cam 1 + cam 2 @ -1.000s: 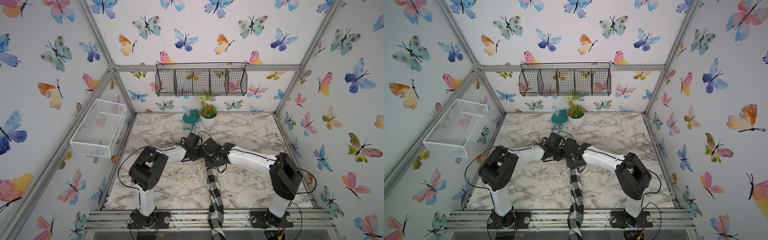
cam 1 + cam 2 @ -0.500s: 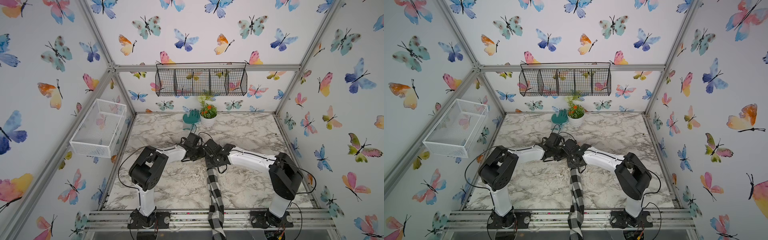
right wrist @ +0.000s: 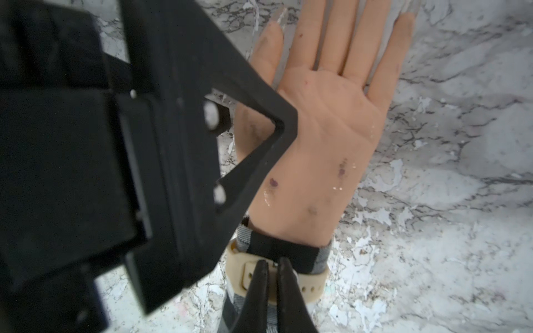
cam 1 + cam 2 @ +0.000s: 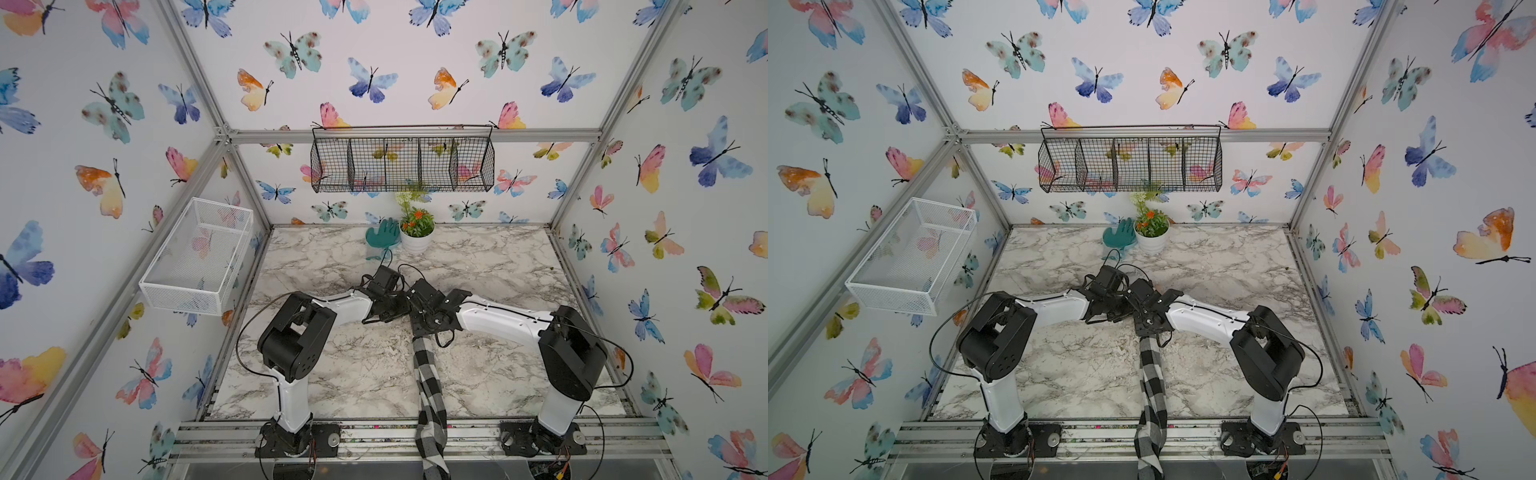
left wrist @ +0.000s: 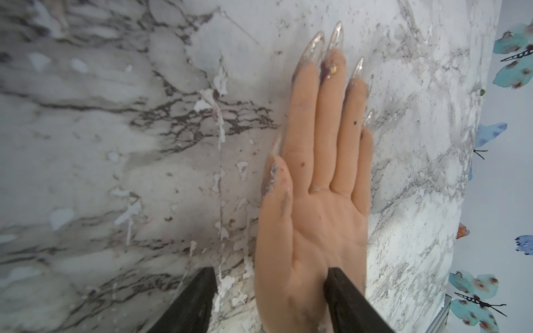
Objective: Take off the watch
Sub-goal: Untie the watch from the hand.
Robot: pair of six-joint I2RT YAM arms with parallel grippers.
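Pinching smooth beige watch strap — right gripper, tapered black tips.

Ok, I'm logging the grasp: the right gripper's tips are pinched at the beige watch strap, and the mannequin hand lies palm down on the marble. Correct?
Not quite: the mannequin hand lies palm up on the marble table; its palm creases show in the right wrist view. The rest holds: the right gripper is pinched at the beige strap of the watch.
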